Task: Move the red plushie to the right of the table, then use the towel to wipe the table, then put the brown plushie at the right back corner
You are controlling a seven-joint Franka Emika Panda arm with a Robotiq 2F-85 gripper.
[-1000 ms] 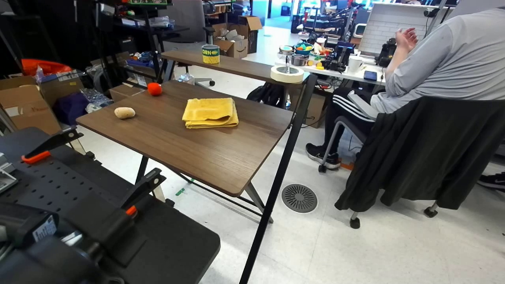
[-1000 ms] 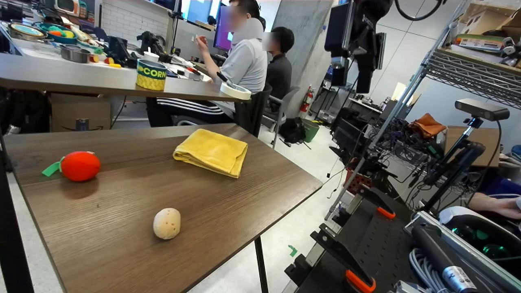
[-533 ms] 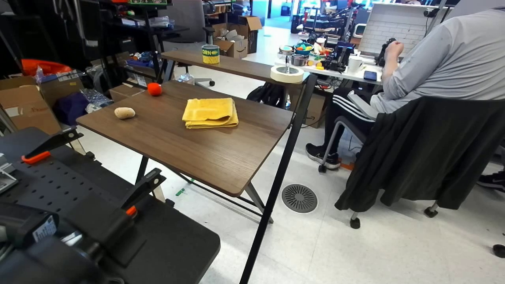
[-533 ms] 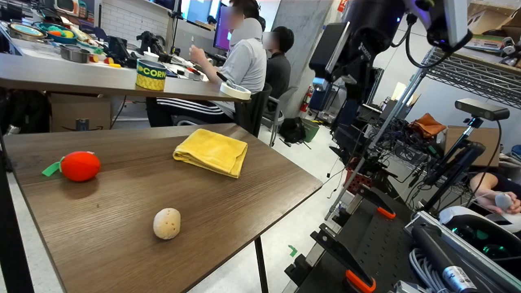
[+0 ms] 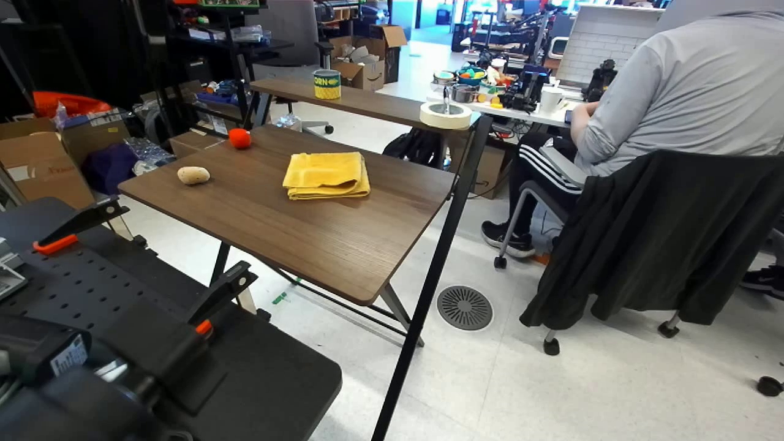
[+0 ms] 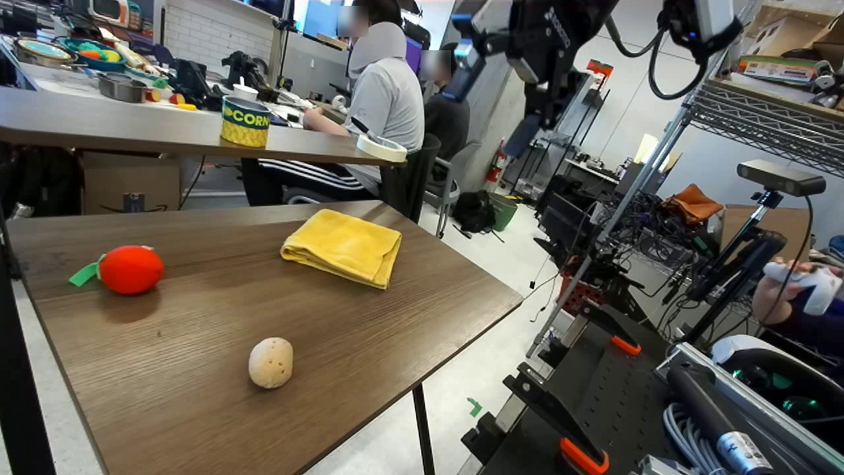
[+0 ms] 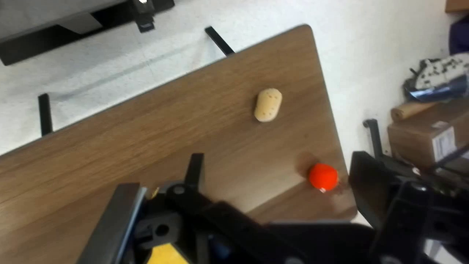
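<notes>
The gripper (image 6: 488, 121) is swinging round above the table (image 6: 356, 323), jaws gaping apart, probably lining up for the red plushie (image 6: 130, 270)

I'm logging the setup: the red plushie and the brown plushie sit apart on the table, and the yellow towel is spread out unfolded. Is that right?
Not quite: the yellow towel is folded, not spread out, as both exterior views show. The red plushie and the brown plushie do sit apart on the table.
</notes>
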